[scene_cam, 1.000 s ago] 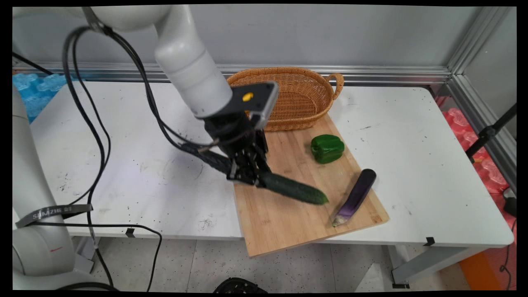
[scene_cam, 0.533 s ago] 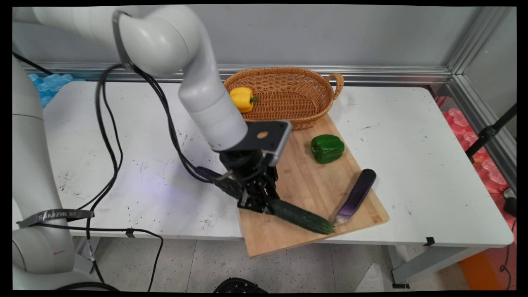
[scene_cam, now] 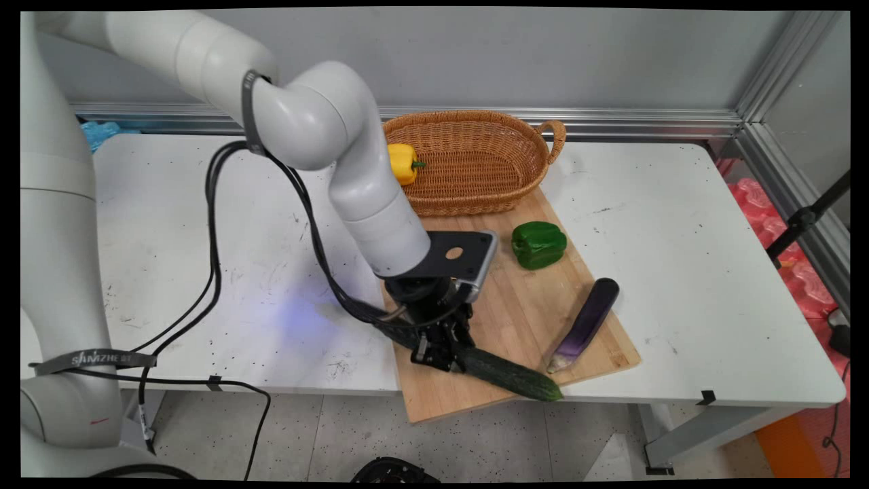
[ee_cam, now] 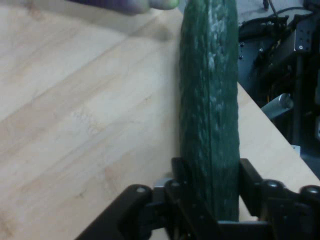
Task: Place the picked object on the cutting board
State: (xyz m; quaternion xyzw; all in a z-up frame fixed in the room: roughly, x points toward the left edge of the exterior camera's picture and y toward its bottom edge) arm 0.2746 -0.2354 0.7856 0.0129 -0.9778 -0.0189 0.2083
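My gripper (scene_cam: pixel 451 356) is shut around the middle of a dark green cucumber (scene_cam: pixel 512 375), low over the near part of the wooden cutting board (scene_cam: pixel 502 319). The cucumber's near end reaches past the board's near edge. In the hand view the cucumber (ee_cam: pixel 210 105) runs straight up between the two black fingers (ee_cam: pixel 250 182), with the board (ee_cam: pixel 75 125) underneath. The stem end of a purple eggplant (scene_cam: pixel 585 322) lies just behind the cucumber's tip. A green bell pepper (scene_cam: pixel 538 244) sits farther back on the board.
A wicker basket (scene_cam: pixel 475 159) stands behind the board with a yellow bell pepper (scene_cam: pixel 402 163) in its left end. The white table (scene_cam: pixel 679 272) extends to both sides; black cables (scene_cam: pixel 217 258) hang from the arm over its left half.
The arm has carried the cucumber toward the near edge of the board and lowered it. The yellow pepper in the basket came out from behind the arm.
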